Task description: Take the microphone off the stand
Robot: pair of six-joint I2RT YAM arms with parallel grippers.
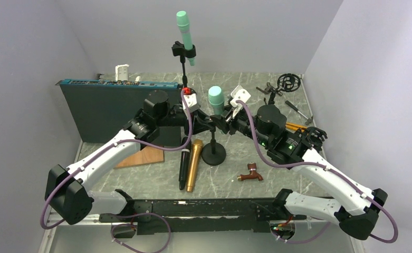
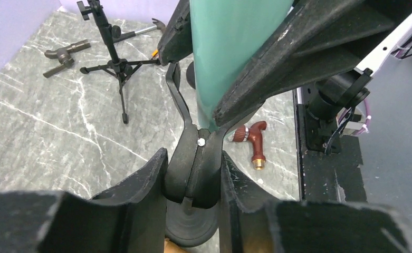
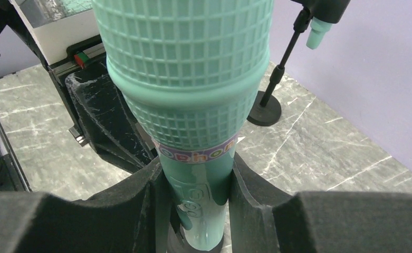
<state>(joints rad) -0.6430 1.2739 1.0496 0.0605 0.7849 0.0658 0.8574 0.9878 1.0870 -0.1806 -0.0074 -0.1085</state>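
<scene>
On the grey marbled counter (image 1: 156,184) you have a black microphone (image 1: 183,169) and a gold microphone (image 1: 194,164) lying side by side, with a brown tap (image 1: 251,174) to their right and a wooden board (image 1: 142,157) to their left. Behind the board stands a dark blue box (image 1: 108,108). At the far edge a tall stand (image 1: 183,71) holds a green microphone (image 1: 184,31), and a black shock mount (image 1: 289,81) sits far right.

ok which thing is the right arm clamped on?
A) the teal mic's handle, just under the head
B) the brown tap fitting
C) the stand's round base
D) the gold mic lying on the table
A: in the right wrist view the fingers of the right gripper sit against both sides of the handle of the teal microphone, just under its mesh head; the left gripper holds the stand clip.
</scene>
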